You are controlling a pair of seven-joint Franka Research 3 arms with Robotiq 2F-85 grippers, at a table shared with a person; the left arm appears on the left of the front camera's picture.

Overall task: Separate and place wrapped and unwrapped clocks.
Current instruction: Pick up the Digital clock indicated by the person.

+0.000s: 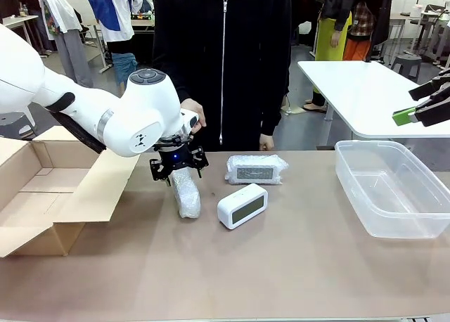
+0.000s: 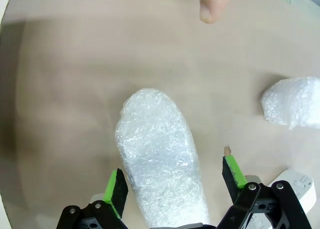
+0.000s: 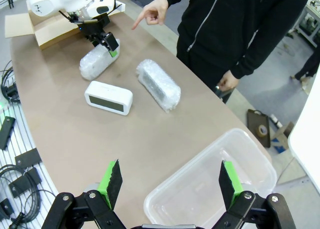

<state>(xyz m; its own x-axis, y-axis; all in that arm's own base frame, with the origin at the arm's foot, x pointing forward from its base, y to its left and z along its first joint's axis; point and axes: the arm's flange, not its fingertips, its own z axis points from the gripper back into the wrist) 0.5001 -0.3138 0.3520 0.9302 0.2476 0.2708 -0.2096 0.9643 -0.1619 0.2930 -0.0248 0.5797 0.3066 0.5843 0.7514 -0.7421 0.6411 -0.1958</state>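
The step in hand is judged to be the pick of the first wrapped clock. The left gripper (image 1: 178, 169) is hanging directly over the near wrapped clock (image 1: 187, 195), which is lying on the table (image 1: 281, 266) with one end pointing toward the person. In the left wrist view, the jaws are standing apart, with one green pad on each long side of the bubble-wrapped bundle; neither pad is pressing on the wrap yet.

The second wrapped clock (image 1: 256, 169) is lying farther across the table, in front of the person. The bare white clock (image 1: 242, 205) is resting between the two bundles, just beside the first, with its grey screen facing the robot. The person's hand (image 3: 152, 11) is pointing a finger toward the left gripper's end of the table.

The right gripper (image 3: 170, 181) is waiting above the clear plastic bin (image 1: 344, 171), jaws spread wide and holding nothing. An open cardboard box (image 1: 98, 188) is standing at the robot's left.

The next move is calling for a short lowering and a closing of the jaws across the bundle's narrow width. The wrap is soft and slick, so a firm, centred grip is advisable. The bare clock alongside is leaving little room for the pad on that side.
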